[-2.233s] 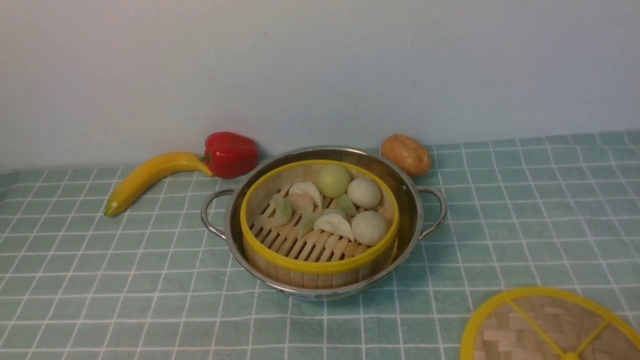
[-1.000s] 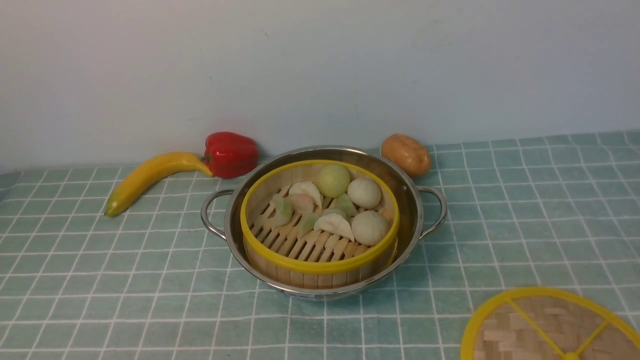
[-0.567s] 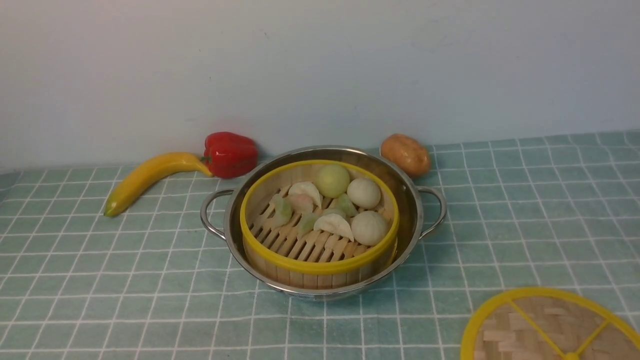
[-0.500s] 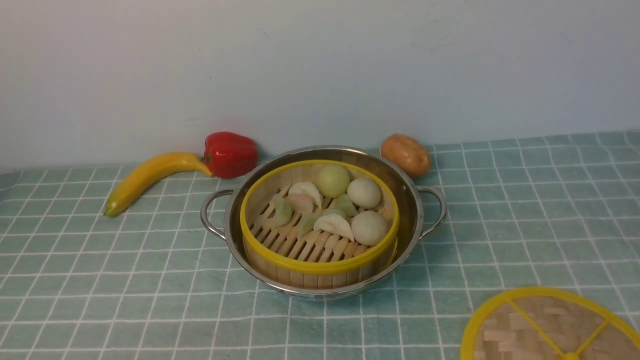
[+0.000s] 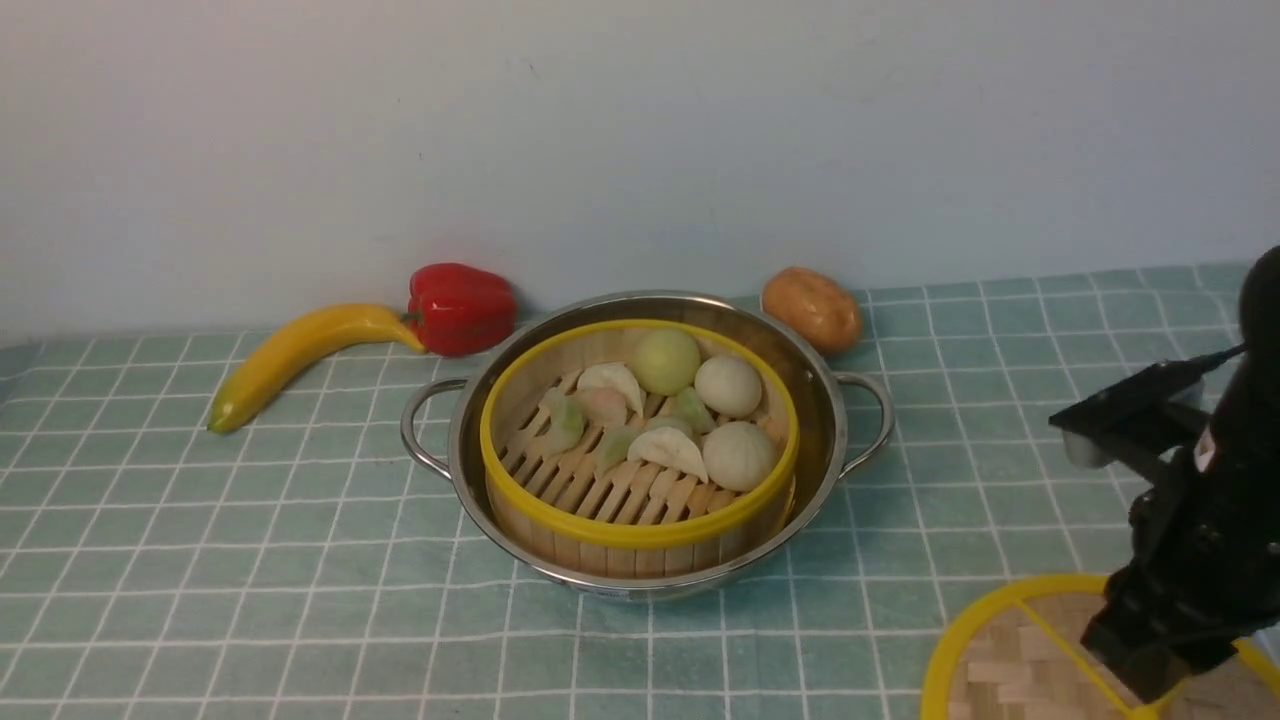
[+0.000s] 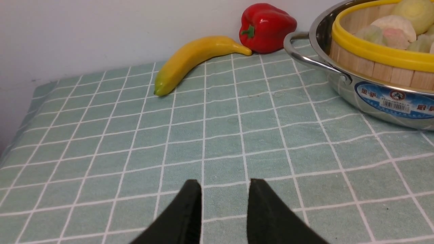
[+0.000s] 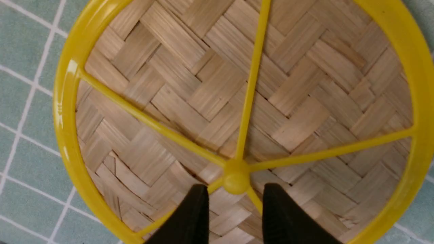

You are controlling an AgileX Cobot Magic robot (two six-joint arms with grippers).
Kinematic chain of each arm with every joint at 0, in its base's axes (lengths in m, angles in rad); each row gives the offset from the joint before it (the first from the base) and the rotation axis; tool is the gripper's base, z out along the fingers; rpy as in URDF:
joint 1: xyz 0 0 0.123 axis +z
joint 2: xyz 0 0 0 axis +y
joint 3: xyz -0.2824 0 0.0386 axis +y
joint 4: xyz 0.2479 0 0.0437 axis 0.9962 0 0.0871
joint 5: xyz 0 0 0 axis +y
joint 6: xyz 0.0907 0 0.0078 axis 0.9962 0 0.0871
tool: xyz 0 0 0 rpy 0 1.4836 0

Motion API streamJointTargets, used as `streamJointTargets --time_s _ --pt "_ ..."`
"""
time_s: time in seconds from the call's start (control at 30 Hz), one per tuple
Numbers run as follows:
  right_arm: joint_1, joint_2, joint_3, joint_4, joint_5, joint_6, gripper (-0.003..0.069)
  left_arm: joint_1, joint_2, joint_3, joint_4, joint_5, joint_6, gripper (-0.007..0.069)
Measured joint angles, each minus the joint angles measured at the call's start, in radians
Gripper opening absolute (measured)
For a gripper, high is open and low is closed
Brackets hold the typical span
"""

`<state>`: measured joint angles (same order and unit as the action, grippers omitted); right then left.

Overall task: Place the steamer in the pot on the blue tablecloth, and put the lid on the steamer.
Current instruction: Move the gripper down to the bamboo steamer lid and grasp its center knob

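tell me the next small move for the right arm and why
Probably lower the right gripper straight down and close it on the knob of the lid. The steamer already sits in the pot, the lid lies flat on the blue tablecloth, and the open jaws hang above it with the knob lined up with their gap.

A blue sticker (image 6: pixel 395 100) is showing on the pot's (image 6: pixel 342 88) near outer wall. White Chinese characters (image 6: pixel 368 92) are running along it, too blurred to read. A white barcode (image 6: pixel 395 105) with tiny illegible digits is sitting mid-sticker, and a round red-and-white emblem (image 6: pixel 397 94) is sitting just above it.
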<state>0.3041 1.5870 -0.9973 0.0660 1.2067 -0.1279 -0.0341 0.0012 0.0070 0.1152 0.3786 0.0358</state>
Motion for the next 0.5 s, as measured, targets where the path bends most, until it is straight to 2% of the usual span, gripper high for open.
streamJointTargets --time_s 0.5 --pt "0.003 0.095 0.0 0.004 0.015 0.039 0.0243 0.0 0.0 0.0 0.0 0.0 0.0 0.0212"
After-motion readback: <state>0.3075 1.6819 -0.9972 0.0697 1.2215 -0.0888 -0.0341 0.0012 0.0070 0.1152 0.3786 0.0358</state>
